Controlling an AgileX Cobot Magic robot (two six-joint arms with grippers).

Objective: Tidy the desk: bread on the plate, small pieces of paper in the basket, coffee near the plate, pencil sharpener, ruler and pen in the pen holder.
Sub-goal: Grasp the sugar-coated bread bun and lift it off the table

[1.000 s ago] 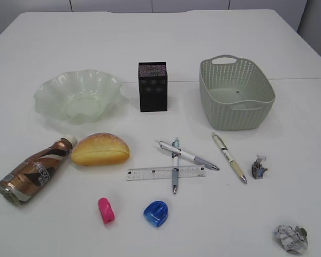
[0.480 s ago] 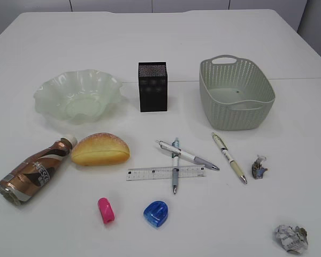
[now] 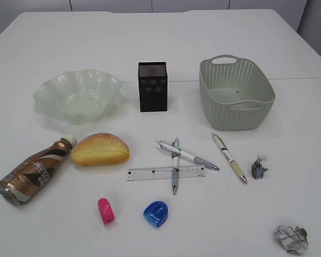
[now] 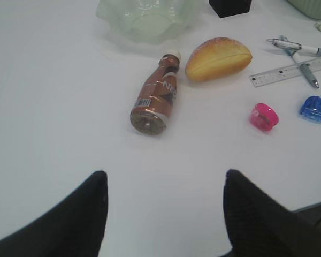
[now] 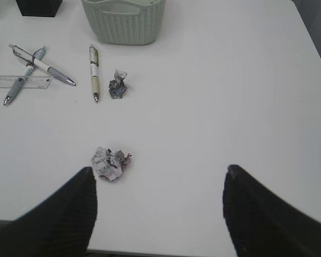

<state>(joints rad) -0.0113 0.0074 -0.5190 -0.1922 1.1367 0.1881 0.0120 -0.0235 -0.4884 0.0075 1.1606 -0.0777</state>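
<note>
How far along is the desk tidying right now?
Nothing looks done. Both pincers are open and empty. The bread is off the plate, the coffee lies on its side, paper balls sit outside the basket, pens outside the holder.

Front left is bare table [image 3: 53,230], but the crossed pens [image 3: 179,158] over the ruler [image 3: 150,173] crowd the middle.

A white table [image 3: 53,43] carries plate [image 3: 77,95], pen holder [image 3: 152,87], basket [image 3: 236,93], bread [image 3: 100,149], coffee bottle [image 3: 35,169], ruler [image 3: 166,173].
</note>
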